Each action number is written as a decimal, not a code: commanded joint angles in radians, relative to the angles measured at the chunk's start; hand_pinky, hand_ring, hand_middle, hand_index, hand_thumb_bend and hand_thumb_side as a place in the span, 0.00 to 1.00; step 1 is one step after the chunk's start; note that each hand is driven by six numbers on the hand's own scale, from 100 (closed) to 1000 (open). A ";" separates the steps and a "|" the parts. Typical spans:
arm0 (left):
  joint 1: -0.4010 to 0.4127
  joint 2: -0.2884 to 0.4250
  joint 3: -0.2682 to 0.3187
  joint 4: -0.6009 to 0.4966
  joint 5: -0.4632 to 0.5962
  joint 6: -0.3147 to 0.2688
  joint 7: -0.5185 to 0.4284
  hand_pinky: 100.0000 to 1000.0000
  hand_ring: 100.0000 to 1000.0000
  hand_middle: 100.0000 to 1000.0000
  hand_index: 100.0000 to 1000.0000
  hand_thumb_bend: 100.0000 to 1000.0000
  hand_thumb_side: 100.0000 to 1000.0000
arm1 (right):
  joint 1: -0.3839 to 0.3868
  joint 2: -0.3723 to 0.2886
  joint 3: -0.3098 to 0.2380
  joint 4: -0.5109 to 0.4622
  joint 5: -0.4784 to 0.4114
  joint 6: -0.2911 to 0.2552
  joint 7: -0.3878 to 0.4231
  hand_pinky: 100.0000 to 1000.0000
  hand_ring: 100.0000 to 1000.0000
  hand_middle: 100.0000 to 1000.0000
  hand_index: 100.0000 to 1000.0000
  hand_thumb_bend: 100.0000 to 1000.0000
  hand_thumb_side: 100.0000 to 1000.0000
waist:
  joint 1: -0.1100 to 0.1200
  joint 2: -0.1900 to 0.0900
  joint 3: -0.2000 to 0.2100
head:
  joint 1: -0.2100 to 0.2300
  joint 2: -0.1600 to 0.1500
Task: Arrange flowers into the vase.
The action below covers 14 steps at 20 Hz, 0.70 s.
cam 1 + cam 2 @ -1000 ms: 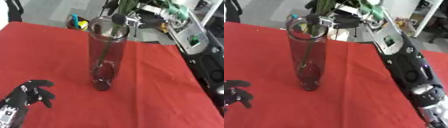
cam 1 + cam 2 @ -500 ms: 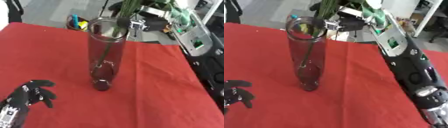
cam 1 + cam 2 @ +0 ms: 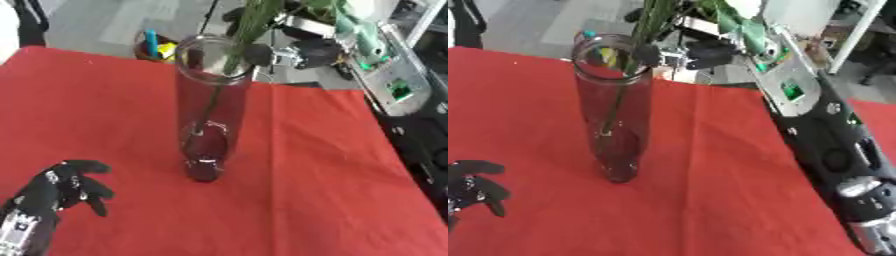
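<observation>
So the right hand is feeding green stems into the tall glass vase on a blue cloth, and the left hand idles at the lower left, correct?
Not quite: the cloth is red, not blue, as the left eye view shows. The rest holds: the right hand holds green stems at the mouth of the tall glass vase, and the left hand idles at the lower left.

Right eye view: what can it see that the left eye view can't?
Only the right eye view shows the long black right arm running down to its silver joint. Only the left eye view shows the whole left hand, open on the red tablecloth. Both show the glass vase, green stems inside it, and the right hand at the rim.
</observation>
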<state>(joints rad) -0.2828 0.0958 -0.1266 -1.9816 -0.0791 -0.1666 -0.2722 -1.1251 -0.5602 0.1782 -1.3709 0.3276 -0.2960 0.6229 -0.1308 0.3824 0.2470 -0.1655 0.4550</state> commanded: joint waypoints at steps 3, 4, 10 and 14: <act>-0.006 0.001 -0.009 -0.018 0.004 -0.002 -0.006 0.38 0.54 0.67 0.78 0.03 1.00 | -0.001 -0.040 -0.017 -0.019 -0.003 -0.007 0.010 0.78 1.00 0.80 1.00 0.52 1.00 | 0.013 -0.020 -0.002 | 0.003 -0.016; -0.006 0.000 -0.009 -0.018 0.004 -0.002 -0.007 0.38 0.54 0.67 0.78 0.03 1.00 | 0.002 -0.042 -0.019 -0.019 -0.004 -0.007 0.012 0.78 1.00 0.80 1.00 0.52 1.00 | 0.014 -0.020 -0.003 | 0.004 -0.016; -0.006 -0.001 -0.009 -0.018 0.001 -0.002 -0.010 0.38 0.54 0.67 0.78 0.03 1.00 | 0.021 -0.054 -0.026 -0.026 -0.012 -0.007 0.015 0.78 1.00 0.79 1.00 0.52 1.00 | 0.018 -0.015 -0.007 | 0.006 -0.019; -0.005 -0.002 -0.010 -0.018 -0.001 -0.002 -0.012 0.38 0.54 0.67 0.78 0.03 1.00 | 0.030 -0.057 -0.032 -0.033 -0.019 -0.005 0.010 0.78 1.00 0.79 1.00 0.52 1.00 | 0.018 -0.014 -0.008 | 0.008 -0.020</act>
<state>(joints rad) -0.2828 0.0950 -0.1266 -1.9816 -0.0796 -0.1667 -0.2804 -1.0808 -0.5852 0.1607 -1.3824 0.3185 -0.3014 0.6354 -0.1197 0.3882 0.2400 -0.1594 0.4470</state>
